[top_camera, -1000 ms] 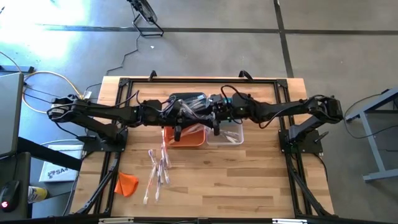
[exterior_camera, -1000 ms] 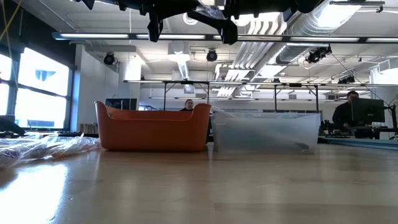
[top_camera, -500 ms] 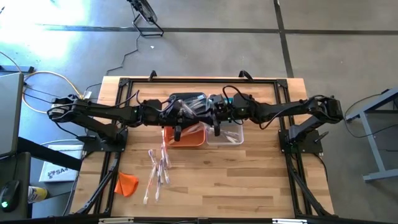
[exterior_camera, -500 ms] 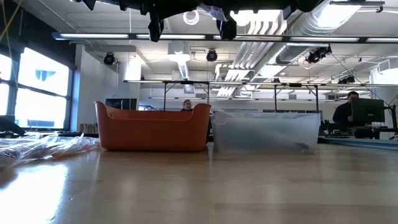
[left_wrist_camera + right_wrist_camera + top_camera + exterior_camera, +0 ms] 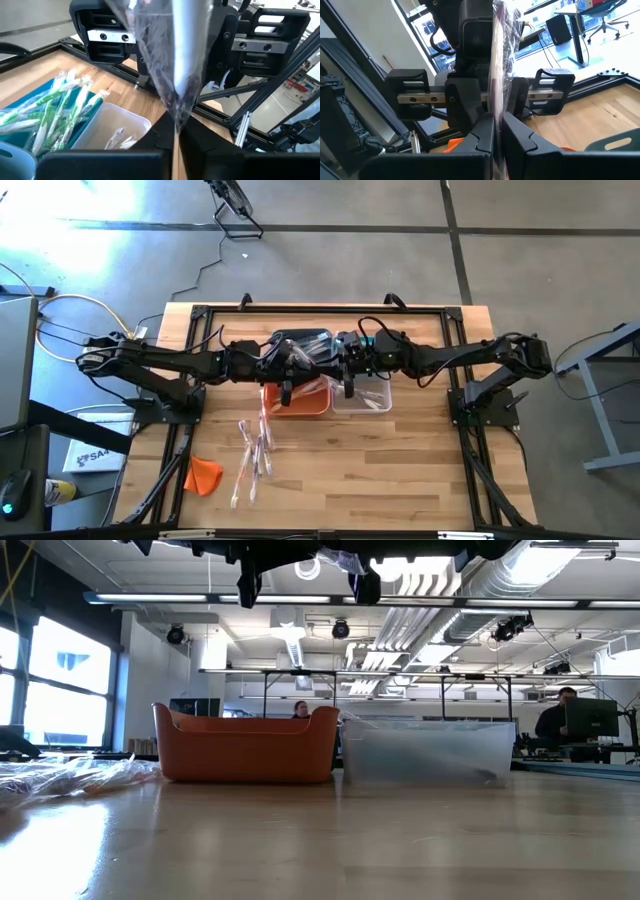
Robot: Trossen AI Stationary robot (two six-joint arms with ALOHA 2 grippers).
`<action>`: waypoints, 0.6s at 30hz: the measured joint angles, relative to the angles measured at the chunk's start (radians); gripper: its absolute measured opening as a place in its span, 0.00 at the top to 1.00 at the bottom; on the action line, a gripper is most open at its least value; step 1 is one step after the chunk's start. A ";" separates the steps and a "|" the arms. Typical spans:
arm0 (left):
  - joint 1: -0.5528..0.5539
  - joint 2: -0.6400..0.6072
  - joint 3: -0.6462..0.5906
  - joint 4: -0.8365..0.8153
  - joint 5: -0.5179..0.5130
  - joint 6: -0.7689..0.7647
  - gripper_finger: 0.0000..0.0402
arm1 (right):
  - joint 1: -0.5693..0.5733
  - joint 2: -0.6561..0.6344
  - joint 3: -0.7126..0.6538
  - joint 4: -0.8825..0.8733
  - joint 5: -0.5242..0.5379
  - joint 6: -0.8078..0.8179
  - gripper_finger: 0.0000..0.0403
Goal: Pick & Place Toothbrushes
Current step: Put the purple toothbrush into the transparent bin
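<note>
— While both hands pinch one wrapped toothbrush point(image 5: 176, 60) between them, above the bins by the counter's point(image 5: 400, 480) far edge, what might fail?

— Left hand point(image 5: 176, 136) and right hand point(image 5: 496, 131) both grip crinkly film — a mistimed release could drop it outside the clear bin point(image 5: 368, 397).

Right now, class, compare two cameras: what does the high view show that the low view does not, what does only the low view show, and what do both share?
Only the high view shows the dark grey bin at the back and the orange lump at the table's front left. Only the low view shows people in the room behind. Both show the orange bin, the clear bin, the loose toothbrushes and parts of the two arms above the bins; only the high view shows the arms meeting, left fingers and right fingers each shut on one wrapped toothbrush.
</note>
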 joint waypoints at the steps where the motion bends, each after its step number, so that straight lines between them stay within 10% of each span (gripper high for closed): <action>1: 0.000 0.000 0.000 0.000 -0.004 0.000 0.93 | 0.000 0.000 0.000 -0.001 0.000 0.000 0.97; 18: 0.000 0.000 0.000 -0.016 -0.017 0.014 0.73 | -0.001 0.000 0.000 -0.011 0.014 0.000 0.97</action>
